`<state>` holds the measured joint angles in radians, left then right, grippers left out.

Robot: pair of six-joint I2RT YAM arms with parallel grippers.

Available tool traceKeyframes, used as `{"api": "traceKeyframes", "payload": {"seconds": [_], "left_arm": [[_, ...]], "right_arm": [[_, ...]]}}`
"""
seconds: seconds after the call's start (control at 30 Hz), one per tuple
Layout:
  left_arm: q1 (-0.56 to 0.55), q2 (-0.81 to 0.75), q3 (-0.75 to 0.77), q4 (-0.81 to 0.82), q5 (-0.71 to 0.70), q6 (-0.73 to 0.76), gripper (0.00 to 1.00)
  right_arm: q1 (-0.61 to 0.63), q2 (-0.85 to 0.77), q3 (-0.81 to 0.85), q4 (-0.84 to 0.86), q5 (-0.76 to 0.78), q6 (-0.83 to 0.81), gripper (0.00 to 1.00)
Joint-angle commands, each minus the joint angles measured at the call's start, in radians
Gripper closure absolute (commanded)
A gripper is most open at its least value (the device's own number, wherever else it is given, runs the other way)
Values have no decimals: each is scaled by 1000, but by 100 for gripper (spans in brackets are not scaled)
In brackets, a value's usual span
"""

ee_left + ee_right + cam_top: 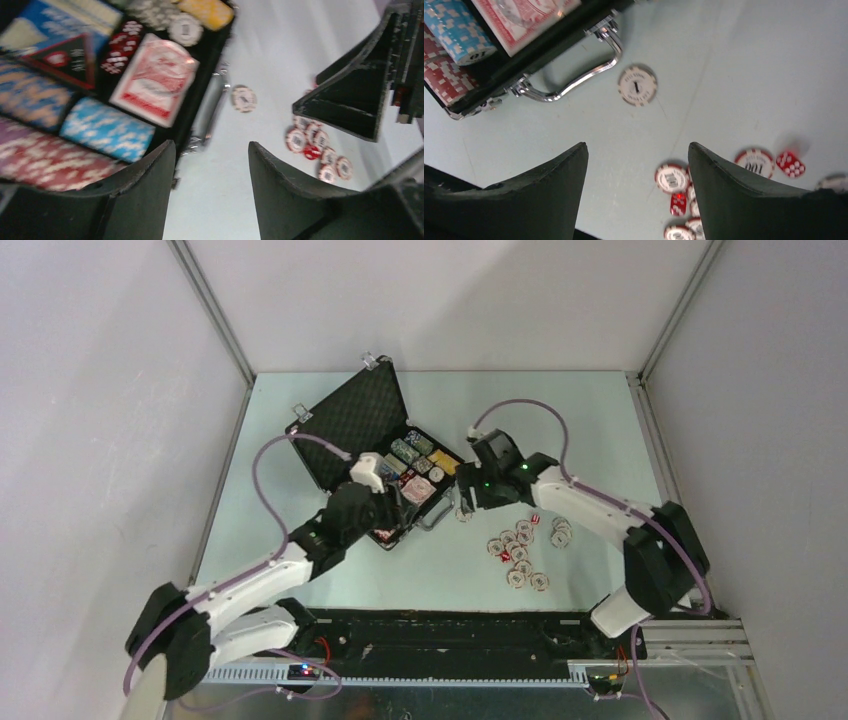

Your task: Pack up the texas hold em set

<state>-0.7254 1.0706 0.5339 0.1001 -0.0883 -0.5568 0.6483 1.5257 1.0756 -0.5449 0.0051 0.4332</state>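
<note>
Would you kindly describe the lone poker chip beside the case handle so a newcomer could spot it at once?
Find the open black rectangular foam-lined case on the pale green table, then its curved silver metal handle. Just past that handle one round white poker chip lies flat. Unlike the red-and-white chips clustered further off, it sits alone and bears a single 1.

The top view looks down from high behind the arm bases [175, 635], far enough off to hold the whole table [420, 575], with the case [350, 425] near centre. The left wrist view sits close over the case's front edge, with scattered chips and the other gripper at right. The right wrist view looks down close on the table, with the case at upper left. Both wrist views share the handle [574, 85] and a lone chip [637, 85].
</note>
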Motion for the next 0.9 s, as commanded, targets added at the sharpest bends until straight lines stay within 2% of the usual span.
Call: {"api": "traceKeyframes", "payload": {"seconds": [0.0, 0.23, 0.73, 0.87], "left_arm": [[93, -121, -55, -74, -2, 57, 38], [243, -298, -158, -121, 34, 44, 38], [254, -392, -222, -106, 51, 8, 38], [254, -381, -231, -72, 65, 3, 37]], "right_arm": [[55, 116, 152, -18, 79, -147, 25], [101, 325, 278, -42, 70, -161, 24], [102, 488, 334, -97, 148, -198, 34], [97, 523, 334, -101, 117, -206, 42]]}}
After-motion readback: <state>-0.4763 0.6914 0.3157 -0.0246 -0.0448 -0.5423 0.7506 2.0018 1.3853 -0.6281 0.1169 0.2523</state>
